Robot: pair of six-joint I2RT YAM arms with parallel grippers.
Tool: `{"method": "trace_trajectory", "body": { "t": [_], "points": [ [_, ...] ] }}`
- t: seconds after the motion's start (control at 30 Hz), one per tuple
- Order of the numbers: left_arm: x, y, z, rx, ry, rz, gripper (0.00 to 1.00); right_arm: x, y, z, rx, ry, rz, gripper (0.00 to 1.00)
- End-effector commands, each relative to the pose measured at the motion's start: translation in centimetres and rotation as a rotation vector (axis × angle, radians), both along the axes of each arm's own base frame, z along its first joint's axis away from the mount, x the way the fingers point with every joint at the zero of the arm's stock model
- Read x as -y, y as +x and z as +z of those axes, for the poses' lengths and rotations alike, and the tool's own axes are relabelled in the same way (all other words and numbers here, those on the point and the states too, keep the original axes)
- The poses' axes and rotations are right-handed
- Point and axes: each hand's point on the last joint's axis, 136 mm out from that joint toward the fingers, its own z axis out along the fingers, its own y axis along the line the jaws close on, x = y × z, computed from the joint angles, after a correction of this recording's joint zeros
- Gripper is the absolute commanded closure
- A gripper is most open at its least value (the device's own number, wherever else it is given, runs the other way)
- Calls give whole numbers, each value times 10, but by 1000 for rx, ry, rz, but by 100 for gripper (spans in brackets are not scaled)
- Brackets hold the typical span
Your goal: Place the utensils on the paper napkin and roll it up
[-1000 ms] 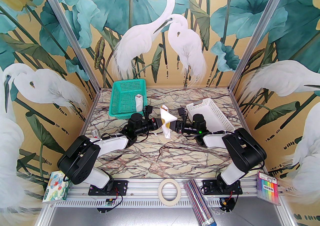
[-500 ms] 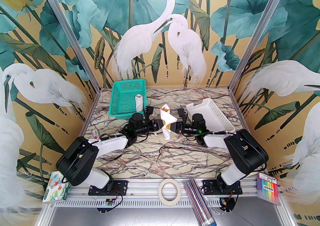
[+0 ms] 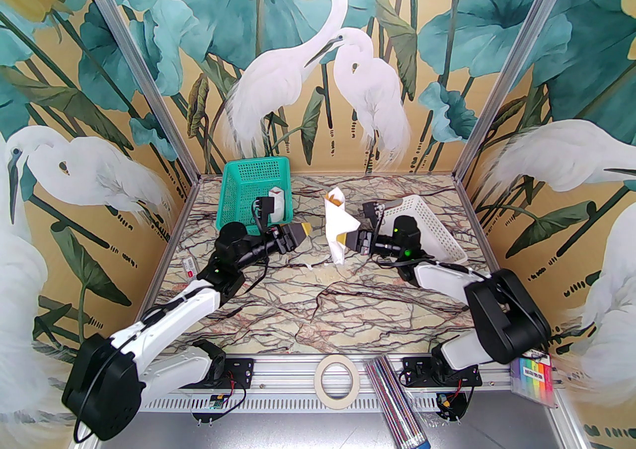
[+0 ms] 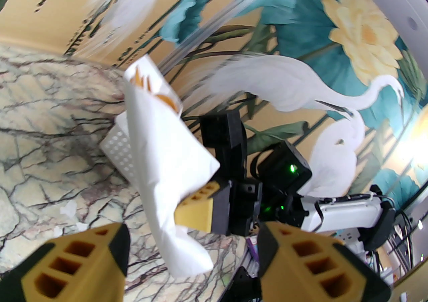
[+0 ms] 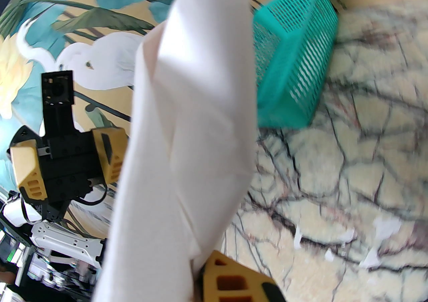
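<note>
**Left to right.** Toward the far-left corner of the desk (image 3: pixel 318 303) stands the green basket (image 3: pixel 238 173). It holds a finished white bundle (image 3: pixel 276 203), so I take it as the drop-off for rolls.

Just right of it my left gripper (image 3: pixel 299 233) hangs with its jaws apart and nothing between them. It faces the roll from a short way off, and I judge it free to support the roll or to clear the path.

At mid-desk, toward the far edge, the paper napkin (image 3: pixel 339 225) is a loose white roll held near upright. The utensils (image 3: pixel 335 198) show as orange-brown tips at its top end. A flap bulges on its right side, so the wrap is not tight.

My right gripper (image 3: pixel 348 239) is clamped on the roll's lower part, low enough, I judge, to pinch paper and handles together so nothing slides out. The roll's lower end looks clear of the desk.

Beside the right arm, toward the far-right corner, sits the white basket (image 3: pixel 437 233).
</note>
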Motion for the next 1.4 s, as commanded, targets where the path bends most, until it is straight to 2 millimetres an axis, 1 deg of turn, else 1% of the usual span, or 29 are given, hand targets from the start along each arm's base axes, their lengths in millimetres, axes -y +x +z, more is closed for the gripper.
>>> {"method": "trace_trajectory", "body": {
  "t": [0.0,0.07,0.17,0.23,0.37,0.43,0.57,0.73,0.8,0.97,1.13,1.3,1.37],
  "points": [
    [7,-17,22,111,-36,-103,31,-1,-7,40,174,4,33,100],
    [11,-19,36,159,-62,-137,31,0,-12,56,234,8,43,100],
    [17,-17,47,186,-87,-169,31,-2,-19,69,286,-5,59,100],
    [20,-12,48,181,-85,-169,31,-4,-19,71,298,-24,61,100],
    [24,-5,45,159,-101,-174,30,-4,-26,88,347,-14,62,100],
    [26,-6,48,163,-123,-191,30,-5,-31,89,374,-34,65,100],
    [38,-9,50,179,-121,-228,29,-10,-38,86,393,-50,92,100],
    [50,-13,52,192,-121,-271,30,-16,-42,85,415,-53,102,100],
    [53,-13,51,190,-119,-278,31,-17,-43,86,421,-43,104,100],
    [55,-12,49,183,-122,-286,40,-19,-50,96,440,0,125,100],
    [58,-20,54,205,-135,-332,50,-22,-54,93,433,0,152,100],
    [63,-24,53,191,-136,-377,59,-24,-56,91,428,3,169,100],
    [64,-24,52,188,-139,-387,65,-25,-58,92,431,7,178,100]
  ]
}}
